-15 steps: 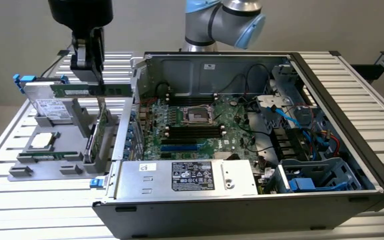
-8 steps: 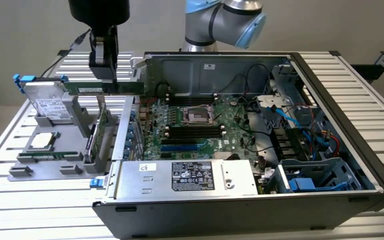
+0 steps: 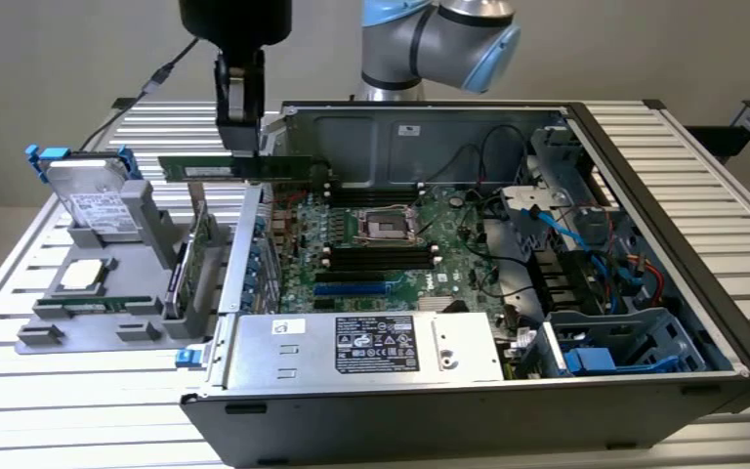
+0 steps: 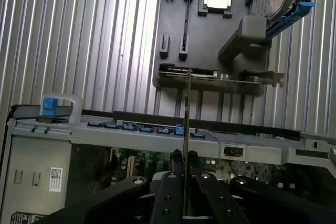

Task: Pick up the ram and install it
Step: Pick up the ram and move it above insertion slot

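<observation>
Ram (image 4: 187,114) edge-on in tool (image 4: 185,158)

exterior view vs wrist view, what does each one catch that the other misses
Exterior: the arm's blue-capped joint and the motherboard's CPU socket. Wrist: the ram seen edge-on between the hand's fingers. Both: the hand shut on the ram above the open case, and the grey holder carrying the hard drive.
</observation>
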`<state>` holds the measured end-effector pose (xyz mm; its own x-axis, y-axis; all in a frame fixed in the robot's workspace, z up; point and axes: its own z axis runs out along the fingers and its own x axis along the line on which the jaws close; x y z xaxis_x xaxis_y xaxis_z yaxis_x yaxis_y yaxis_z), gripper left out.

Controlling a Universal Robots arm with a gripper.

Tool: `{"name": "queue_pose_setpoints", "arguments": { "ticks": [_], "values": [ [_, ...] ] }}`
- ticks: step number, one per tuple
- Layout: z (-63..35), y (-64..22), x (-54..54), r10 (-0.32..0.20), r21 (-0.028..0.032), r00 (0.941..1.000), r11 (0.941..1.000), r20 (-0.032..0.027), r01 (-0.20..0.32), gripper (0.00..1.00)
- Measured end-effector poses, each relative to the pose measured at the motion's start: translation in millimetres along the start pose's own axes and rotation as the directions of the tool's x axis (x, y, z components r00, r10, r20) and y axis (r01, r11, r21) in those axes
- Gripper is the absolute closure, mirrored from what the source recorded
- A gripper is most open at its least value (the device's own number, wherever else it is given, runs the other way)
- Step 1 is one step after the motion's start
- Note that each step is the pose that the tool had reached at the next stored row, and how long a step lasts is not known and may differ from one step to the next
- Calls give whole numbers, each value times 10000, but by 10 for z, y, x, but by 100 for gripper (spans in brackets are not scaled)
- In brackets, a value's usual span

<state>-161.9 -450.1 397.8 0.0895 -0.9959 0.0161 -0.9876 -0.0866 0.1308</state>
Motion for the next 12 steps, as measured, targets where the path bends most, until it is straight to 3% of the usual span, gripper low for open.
{"name": "queue_pose_setpoints", "arguments": {
  "ticks": [12],
  "values": [
    [-56,-416,-46,1,-14,10000,10000,1,-1,85]
  ]
}}
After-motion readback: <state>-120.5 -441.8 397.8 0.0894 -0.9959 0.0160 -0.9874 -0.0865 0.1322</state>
